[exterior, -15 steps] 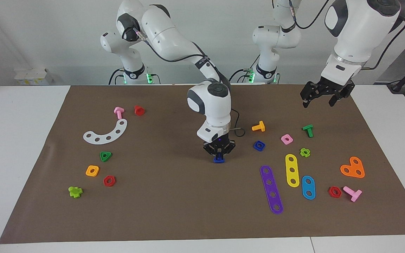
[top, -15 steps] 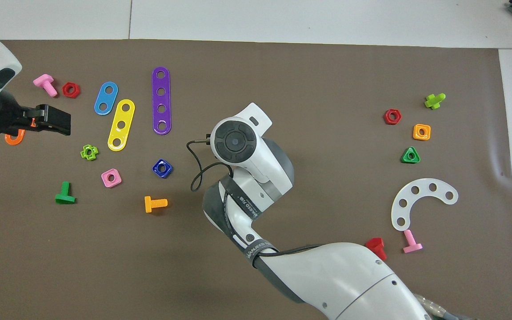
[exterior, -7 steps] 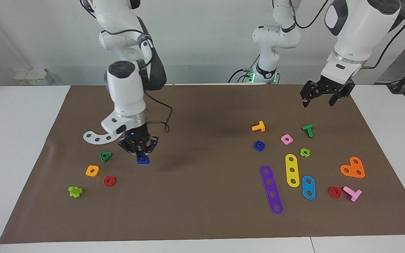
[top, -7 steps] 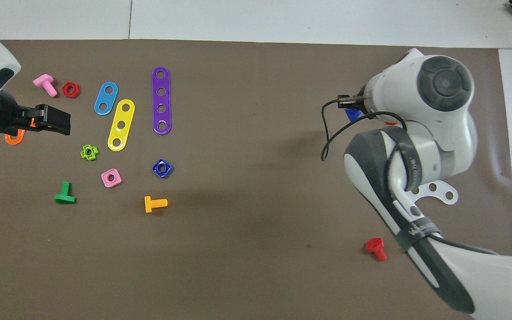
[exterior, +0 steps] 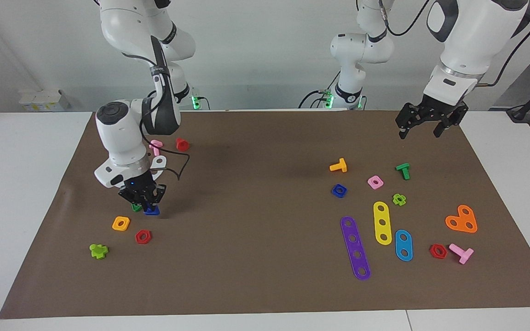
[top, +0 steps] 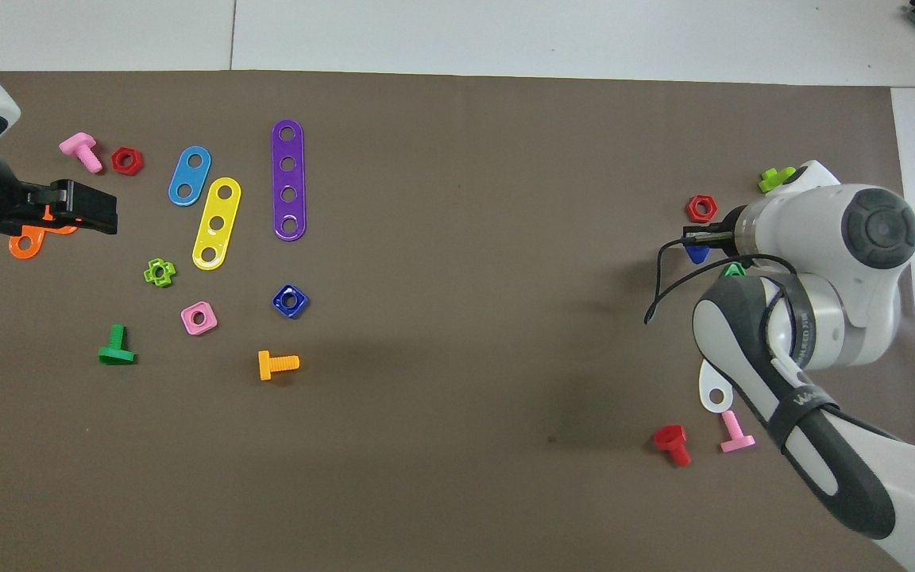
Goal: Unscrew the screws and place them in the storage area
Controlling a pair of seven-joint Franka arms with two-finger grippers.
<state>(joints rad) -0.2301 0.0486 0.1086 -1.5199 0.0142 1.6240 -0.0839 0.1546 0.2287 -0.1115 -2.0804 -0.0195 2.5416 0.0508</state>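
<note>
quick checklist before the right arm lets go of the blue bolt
1. Bolt in grip: the right gripper has its jaws closed on the dark-blue bolt - ok.
2. Over the drop spot: it is beside the green triangular nut, near the orange square nut and red hexagonal nut - ok.
3. Bolt resting on the brown mat - cannot tell.
4. Bolt apart from the green nut - cannot tell, the gripper hides the gap.
5. The left gripper waits, jaws open, away from the drop - ok.
</note>
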